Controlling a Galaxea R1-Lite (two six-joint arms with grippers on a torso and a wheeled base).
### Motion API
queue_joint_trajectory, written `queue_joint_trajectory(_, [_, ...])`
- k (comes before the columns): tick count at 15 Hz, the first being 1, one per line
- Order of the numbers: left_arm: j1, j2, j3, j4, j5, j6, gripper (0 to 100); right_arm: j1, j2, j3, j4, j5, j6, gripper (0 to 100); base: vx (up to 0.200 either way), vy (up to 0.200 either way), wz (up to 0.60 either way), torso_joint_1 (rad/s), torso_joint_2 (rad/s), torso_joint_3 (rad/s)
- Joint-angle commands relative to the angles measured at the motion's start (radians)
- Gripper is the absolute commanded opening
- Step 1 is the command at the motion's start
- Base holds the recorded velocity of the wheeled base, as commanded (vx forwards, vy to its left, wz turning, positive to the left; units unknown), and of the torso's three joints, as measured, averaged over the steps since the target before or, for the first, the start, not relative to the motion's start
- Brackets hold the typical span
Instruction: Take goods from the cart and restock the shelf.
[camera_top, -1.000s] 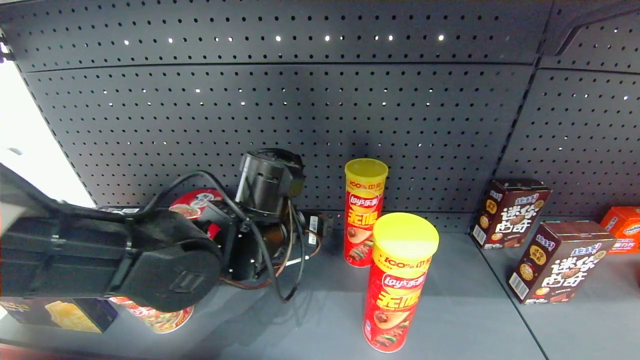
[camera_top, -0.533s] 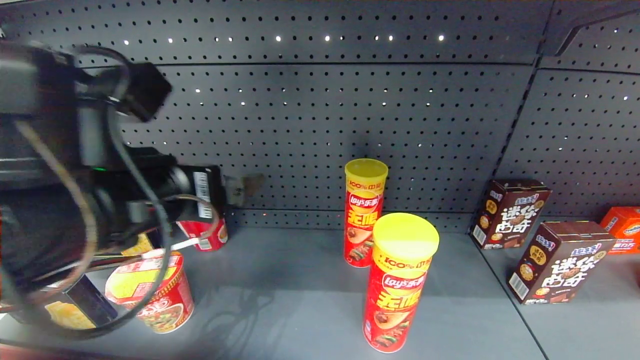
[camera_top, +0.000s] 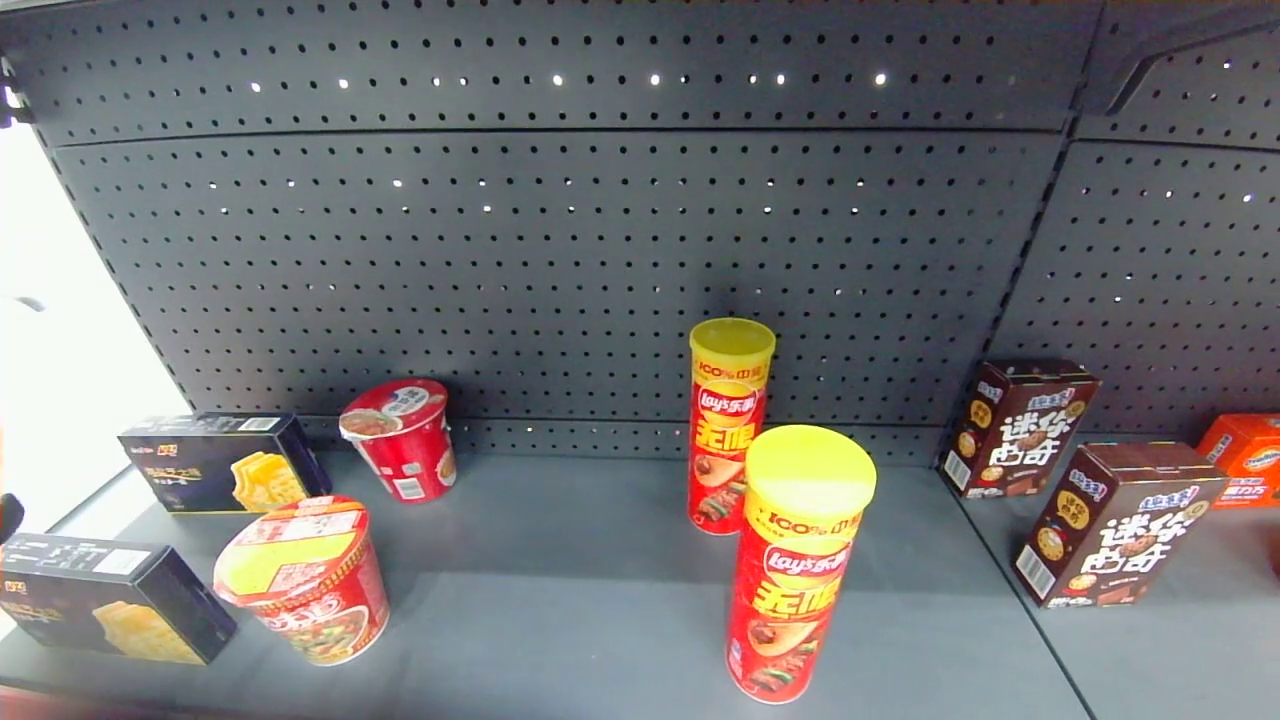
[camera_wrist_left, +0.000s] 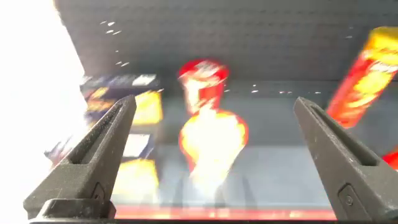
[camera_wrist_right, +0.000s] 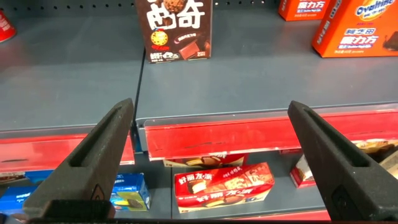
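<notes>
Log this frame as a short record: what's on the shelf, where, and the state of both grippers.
shelf: grey, pegboard back
chip cans: front chip can and rear chip can, upright, mid-shelf
noodle cups: front noodle cup and rear noodle cup, left of the cans
dark boxes: front dark box and rear dark box, at the left end
brown boxes: front brown box and rear brown box, upright, right of the cans
orange box: far right
left gripper: open, empty
right gripper: open, empty
</notes>
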Motion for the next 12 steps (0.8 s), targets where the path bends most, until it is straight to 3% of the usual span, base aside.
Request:
queue_joint_trajectory(1, [0.135,-0.311,0.181,0.025,-0.028,0.0,100,0.0,0.002,0.0,-0.001,0.0,-0.002,100,0.0,0.0,0.0,0.0,0.0,0.0])
queue_joint_trajectory(5, [0.199,-0.489,0.355,0.031,-0.022,-0.001,100,0.0,0.0,0.0,0.0,0.0,0.0,100,0.0,0.0,0.0,0.0,0.0,0.0])
queue_joint_trajectory(7, [0.213,-0.512,0.431,-0.04,-0.02,-0.003,100,0.0,0.0,0.0,0.0,0.0,0.0,100,0.0,0.0,0.0,0.0,0.0,0.0])
queue_joint_trajectory(9, [0.257,-0.514,0.531,-0.132,-0.047,-0.001,100,0.0,0.002,0.0,0.0,0.0,0.0,100,0.0,0.0,0.0,0.0,0.0,0.0])
queue_joint_trajectory(10, [0.348,-0.555,0.597,-0.145,-0.152,-0.001,100,0.0,0.002,0.0,0.0,0.0,0.0,100,0.0,0.0,0.0,0.0,0.0,0.0])
queue_joint_trajectory(12, [0.325,-0.601,0.597,-0.072,-0.137,0.005,100,0.0,0.0,0.0,0.0,0.0,0.0,100,0.0,0.0,0.0,0.0,0.0,0.0])
